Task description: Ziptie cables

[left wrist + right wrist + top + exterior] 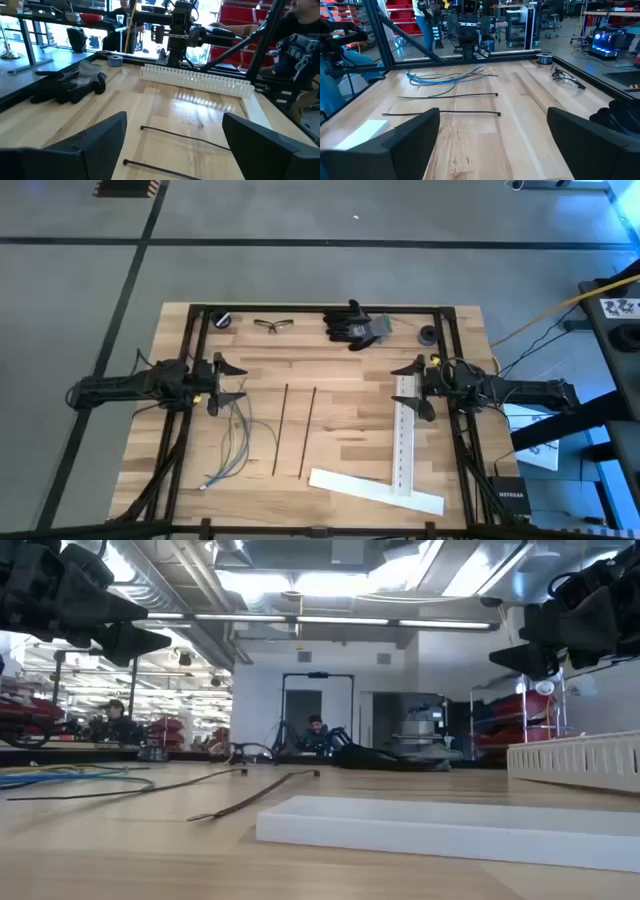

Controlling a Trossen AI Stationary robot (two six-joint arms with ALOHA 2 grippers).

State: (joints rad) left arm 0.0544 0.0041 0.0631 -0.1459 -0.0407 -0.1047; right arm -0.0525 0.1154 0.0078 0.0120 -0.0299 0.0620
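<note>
The cables (235,445), thin pale blue, grey and greenish wires, lie in a loose bunch on the table's left half; they also show in the right wrist view (452,77). Two straight black zipties (282,430) (308,430) lie side by side in the middle, flat on the wood (447,96) (185,136). My left gripper (228,383) hovers open at the left, just far of the cables. My right gripper (408,385) hovers open at the right, above the far end of a white perforated strip (402,445). Both are raised above the table.
A flat white strip (375,490) lies near the front edge, meeting the perforated one. Black gloves (355,327), safety glasses (273,325) and two tape rolls (222,320) (428,335) sit along the far edge. A black frame (320,308) borders the table.
</note>
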